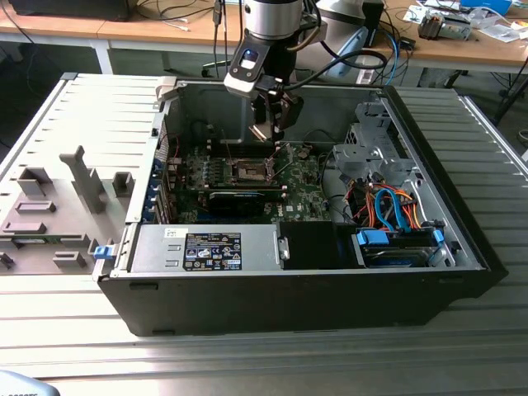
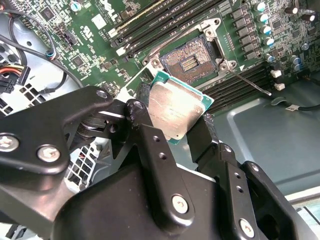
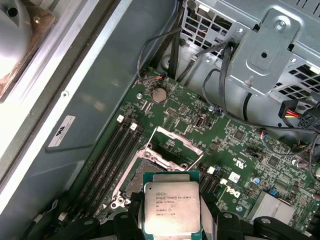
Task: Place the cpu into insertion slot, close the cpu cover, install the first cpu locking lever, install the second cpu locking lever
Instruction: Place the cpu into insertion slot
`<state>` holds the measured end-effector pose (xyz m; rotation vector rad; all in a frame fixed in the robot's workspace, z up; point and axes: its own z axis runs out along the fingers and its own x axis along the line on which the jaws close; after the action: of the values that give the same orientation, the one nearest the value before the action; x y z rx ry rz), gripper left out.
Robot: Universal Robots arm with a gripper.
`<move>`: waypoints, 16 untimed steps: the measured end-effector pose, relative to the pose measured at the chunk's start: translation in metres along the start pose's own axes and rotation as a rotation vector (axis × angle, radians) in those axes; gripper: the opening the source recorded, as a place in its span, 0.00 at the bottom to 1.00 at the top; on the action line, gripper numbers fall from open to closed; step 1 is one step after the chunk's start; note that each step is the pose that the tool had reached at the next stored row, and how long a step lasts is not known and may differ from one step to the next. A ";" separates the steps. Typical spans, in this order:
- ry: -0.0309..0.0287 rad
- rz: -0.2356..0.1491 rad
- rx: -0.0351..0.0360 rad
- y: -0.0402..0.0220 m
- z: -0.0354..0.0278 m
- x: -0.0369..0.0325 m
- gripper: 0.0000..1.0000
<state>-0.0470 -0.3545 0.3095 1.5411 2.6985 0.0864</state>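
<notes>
My gripper [image 1: 268, 125] hangs inside the open computer case, above the green motherboard [image 1: 301, 194], and is shut on the cpu [image 2: 175, 107]. The cpu is a small square chip with a dull silver top and a green edge, pinched by its sides between the two black fingers [image 2: 142, 117]. It hovers tilted just above the insertion slot [image 2: 192, 59], whose dark centre lies bare. In the first wrist view the cpu [image 3: 171, 207] hides part of the insertion slot [image 3: 140, 176]. The silvery cpu cover [image 3: 172, 146] stands raised at the right side of the slot. A thin locking lever [image 2: 250, 82] sticks out beside the slot.
Black memory slots [image 3: 112, 150] run beside the socket. A metal drive cage [image 1: 375, 153] with orange and blue cables [image 1: 392, 206] fills the case toward the exterior view's right. A power supply [image 1: 206, 249] lies at the front. Grey fixture parts [image 1: 78, 177] stand outside the case.
</notes>
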 end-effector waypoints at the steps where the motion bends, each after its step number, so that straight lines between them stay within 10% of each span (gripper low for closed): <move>1: -0.0001 0.001 0.0001 0.0000 0.0000 0.0000 0.55; 16: -0.0021 0.025 0.0003 0.0000 0.0002 0.0000 0.55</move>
<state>-0.0470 -0.3545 0.3093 1.5742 2.6783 0.0849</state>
